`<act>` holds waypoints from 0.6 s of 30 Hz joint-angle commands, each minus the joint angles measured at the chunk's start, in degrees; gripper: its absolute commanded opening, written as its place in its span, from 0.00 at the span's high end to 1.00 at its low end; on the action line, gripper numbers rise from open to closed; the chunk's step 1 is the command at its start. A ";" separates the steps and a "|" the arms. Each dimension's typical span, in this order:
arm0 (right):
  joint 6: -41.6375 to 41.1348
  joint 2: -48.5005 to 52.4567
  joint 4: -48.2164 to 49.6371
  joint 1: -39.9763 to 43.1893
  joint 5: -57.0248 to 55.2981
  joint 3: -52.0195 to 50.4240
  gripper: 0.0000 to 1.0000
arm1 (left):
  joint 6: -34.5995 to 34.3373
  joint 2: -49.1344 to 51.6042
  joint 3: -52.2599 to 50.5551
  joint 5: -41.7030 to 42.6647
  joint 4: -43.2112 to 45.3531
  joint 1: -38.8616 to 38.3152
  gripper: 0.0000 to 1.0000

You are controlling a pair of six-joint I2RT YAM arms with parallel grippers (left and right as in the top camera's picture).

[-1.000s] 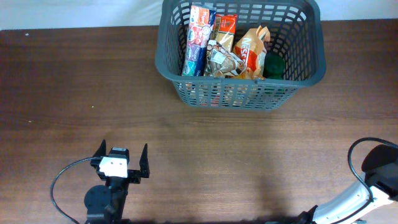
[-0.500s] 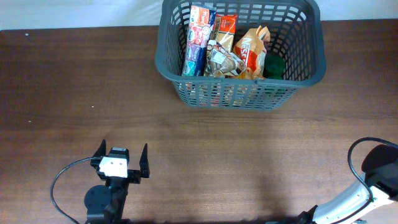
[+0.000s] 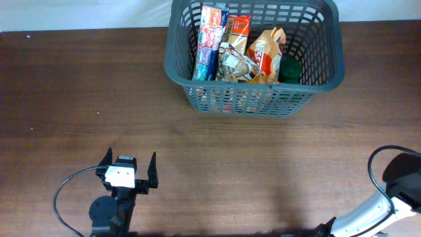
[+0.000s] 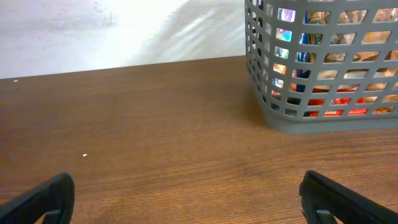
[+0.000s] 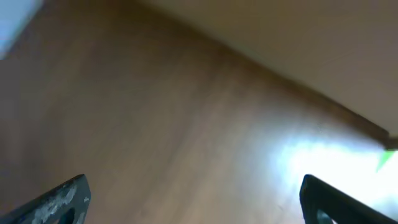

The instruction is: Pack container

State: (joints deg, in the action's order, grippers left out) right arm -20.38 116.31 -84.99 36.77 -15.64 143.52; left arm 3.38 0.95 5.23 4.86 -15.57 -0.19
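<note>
Can't spot any change from a second ago, except that the right claw has moved a little. Still parked with the left claw (image 3: pixel 129 159) spread wide and holding nothing, well apart from the basket (image 3: pixel 253 100) at the far side of the table (image 3: pixel 66 99). The right claw (image 5: pixel 193 199) is wide open, empty, only wood below. Already stuffed with packets (image 3: pixel 240 52) in there, so probably looking at a finished pack.
</note>
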 commanded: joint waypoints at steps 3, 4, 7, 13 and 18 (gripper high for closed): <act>-2.64 -7.19 7.04 -3.21 6.03 -0.11 0.01 | -0.35 -0.66 -0.37 -0.63 0.13 0.37 0.01; -2.64 -8.35 8.59 -4.11 6.69 -0.13 0.01 | -0.35 -0.66 -0.37 -0.63 0.13 0.37 0.01; -2.60 -12.11 12.72 -7.78 6.84 -0.13 0.01 | -0.37 -0.66 -0.37 -0.63 0.13 0.37 0.01; -2.58 -19.87 16.33 -16.90 1.81 -0.81 0.01 | -0.37 -0.66 -0.37 -0.63 0.13 0.37 0.01; -2.60 -29.33 20.74 -22.86 -0.57 -11.45 0.01 | -0.35 -0.66 -0.37 -0.63 0.13 0.37 0.01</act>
State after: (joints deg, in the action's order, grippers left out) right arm -22.52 90.94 -65.82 15.99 -13.28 137.71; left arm 3.38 0.95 5.23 4.86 -15.57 -0.19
